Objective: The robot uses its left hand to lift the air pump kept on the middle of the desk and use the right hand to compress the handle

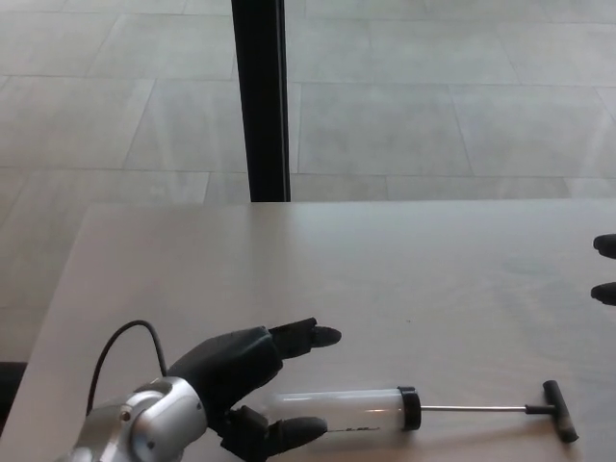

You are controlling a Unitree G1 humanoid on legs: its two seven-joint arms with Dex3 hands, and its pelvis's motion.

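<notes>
Air pump (380,409) flat on desk (404,269), long axis left-right, handle (559,411) rightward; left robot hand (252,377) spread around its barrel.

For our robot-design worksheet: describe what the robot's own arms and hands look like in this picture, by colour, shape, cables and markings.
The left hand is matte black with thick, rounded fingers. Its wrist is a glossy silver-grey rounded casing, and a thin black cable loops above it. No markings are visible. Of the right hand only two black tips show at the picture's edge.

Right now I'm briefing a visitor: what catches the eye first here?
The left robot hand at the desk's near left, fingers spread around the clear air pump. Its handle points right. A black post stands behind the desk.
</notes>
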